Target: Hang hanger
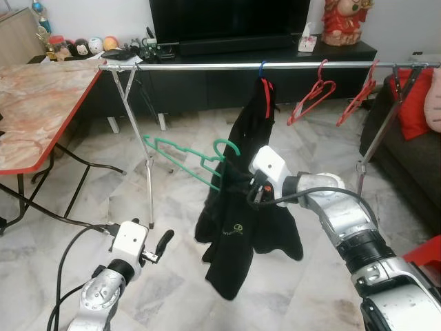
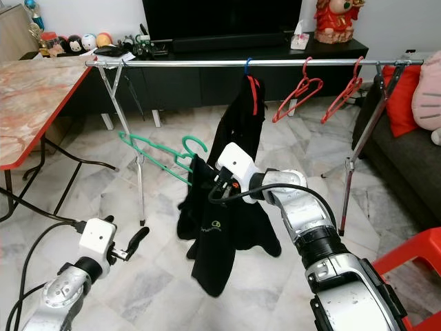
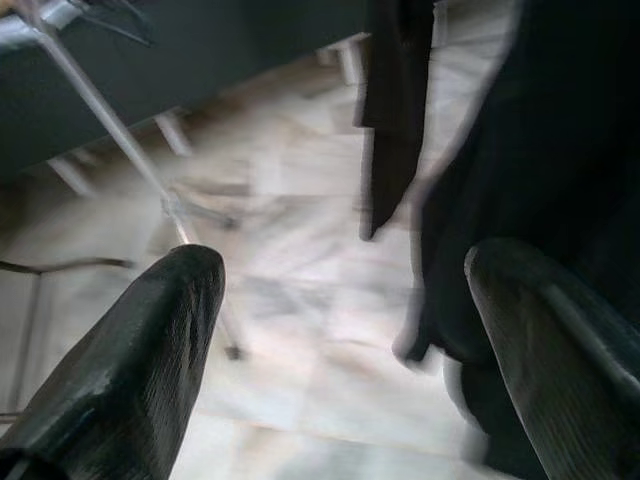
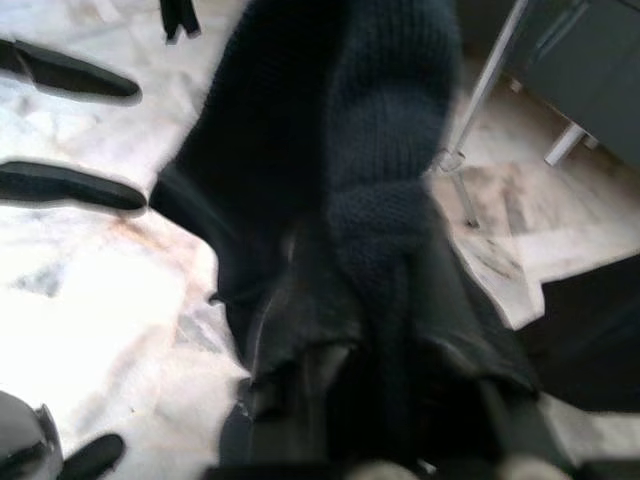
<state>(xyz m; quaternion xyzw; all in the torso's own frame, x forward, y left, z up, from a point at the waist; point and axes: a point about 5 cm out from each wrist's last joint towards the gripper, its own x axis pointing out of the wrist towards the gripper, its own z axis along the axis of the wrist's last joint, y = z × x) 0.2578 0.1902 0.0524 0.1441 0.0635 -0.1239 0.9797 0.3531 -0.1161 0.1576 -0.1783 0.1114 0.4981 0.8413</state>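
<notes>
Right hand (image 1: 238, 185) gripping black garment (image 1: 231, 234) on green hanger (image 1: 189, 160), carrying it below rail (image 1: 241, 66). Left hand (image 1: 162, 243) idling low, fingers spread. Next: bringing garment over to left hand to grip.

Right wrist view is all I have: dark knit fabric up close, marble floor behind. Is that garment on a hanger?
Observer: Yes. The black garment sits on a green hanger, carried by the right gripper below the clothes rail.
Operator: Rail free?
Observer: Partly. Another black garment hangs mid-rail, and two red hangers further right.
Operator: Left arm?
Observer: The left gripper is low, fingers open, holding nothing.
</notes>
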